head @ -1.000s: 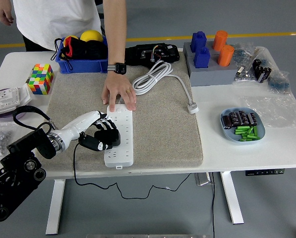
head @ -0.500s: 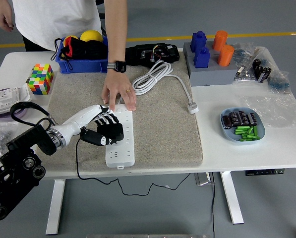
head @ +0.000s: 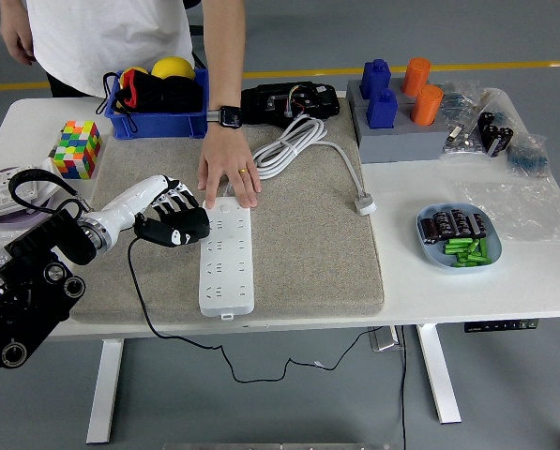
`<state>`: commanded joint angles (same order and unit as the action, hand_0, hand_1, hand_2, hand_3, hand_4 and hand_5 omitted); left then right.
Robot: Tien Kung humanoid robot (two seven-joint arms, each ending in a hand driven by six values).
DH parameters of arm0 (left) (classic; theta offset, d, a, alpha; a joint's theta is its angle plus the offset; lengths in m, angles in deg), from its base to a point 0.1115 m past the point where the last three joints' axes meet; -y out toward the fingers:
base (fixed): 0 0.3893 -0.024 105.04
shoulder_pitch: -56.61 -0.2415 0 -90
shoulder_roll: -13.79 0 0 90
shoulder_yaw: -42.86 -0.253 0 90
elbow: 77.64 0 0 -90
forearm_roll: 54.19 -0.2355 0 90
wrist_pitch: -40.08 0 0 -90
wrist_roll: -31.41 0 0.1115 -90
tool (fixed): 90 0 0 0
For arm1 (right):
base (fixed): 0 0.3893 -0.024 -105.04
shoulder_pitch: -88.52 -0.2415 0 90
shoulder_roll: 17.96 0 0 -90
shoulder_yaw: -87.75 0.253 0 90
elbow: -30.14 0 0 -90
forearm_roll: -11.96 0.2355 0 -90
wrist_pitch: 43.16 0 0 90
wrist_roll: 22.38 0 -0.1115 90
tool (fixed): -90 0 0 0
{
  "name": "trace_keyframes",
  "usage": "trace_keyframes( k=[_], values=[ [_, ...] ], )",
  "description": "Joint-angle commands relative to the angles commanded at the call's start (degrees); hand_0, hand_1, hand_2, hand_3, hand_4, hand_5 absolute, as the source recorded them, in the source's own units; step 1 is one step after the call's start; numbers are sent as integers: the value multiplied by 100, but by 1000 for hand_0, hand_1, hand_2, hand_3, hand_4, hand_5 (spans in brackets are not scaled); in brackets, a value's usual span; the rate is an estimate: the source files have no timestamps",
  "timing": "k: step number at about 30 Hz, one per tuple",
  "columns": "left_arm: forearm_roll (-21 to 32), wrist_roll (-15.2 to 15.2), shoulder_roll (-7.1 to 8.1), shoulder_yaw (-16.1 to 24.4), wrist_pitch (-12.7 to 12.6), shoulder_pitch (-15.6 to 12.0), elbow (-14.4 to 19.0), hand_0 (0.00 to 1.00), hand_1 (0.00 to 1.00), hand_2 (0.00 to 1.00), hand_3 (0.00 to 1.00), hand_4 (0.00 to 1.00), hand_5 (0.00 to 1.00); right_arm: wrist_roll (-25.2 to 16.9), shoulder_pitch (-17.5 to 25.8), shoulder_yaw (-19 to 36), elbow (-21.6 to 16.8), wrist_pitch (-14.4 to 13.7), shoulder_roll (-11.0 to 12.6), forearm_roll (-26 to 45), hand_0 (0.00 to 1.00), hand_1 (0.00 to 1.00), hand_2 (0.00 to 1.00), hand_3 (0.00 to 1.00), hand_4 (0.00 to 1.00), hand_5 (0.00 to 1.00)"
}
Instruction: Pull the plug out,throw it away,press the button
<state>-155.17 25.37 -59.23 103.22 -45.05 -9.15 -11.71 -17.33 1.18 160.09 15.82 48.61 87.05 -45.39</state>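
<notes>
Upper left: blue bin [head: 158,122] holding yellow balls and dark items. Right of centre: blue dish [head: 458,239] with black cylinders and green pieces. Centre-left on the grey mat [head: 308,253]: long white power strip [head: 227,258], steadied at its top by a person's hand [head: 228,175]. Left hand [head: 174,225] curled around a black plug [head: 181,232], just left of the strip. No legible writing.

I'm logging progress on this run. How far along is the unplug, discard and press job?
Done: the black plug is clear of the white power strip, lifted just to its left. In hand: the left hand grips the plug while a person's hand steadies the strip's far end. Left: discarding the plug and pressing the button.
</notes>
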Motion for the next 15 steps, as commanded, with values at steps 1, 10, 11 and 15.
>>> trace_keyframes(
  k=[1, 10, 11, 15],
  values=[
    [-61, 13, -14, 35, -42, -3, -71, 425, 347, 349, 530, 737, 2, 1, 1, -1, 1, 1, -3, 1, 728, 679, 660, 641, 741, 585],
    [-125, 44, -45, 164, -141, -34, -393, 462, 418, 403, 548, 738, 2, 0, 23, -10, 6, 1, -15, 8, 728, 679, 660, 641, 741, 585],
    [-133, 42, -45, 172, -126, -32, -414, 545, 511, 503, 583, 735, 2, 1, 20, -14, 5, 2, -13, 7, 728, 679, 660, 641, 742, 587],
    [-124, 6, -39, 191, -15, -33, -454, 545, 511, 503, 583, 735, 2, -1, 10, 0, -1, 1, -10, 7, 728, 679, 660, 641, 742, 587]
  ],
)
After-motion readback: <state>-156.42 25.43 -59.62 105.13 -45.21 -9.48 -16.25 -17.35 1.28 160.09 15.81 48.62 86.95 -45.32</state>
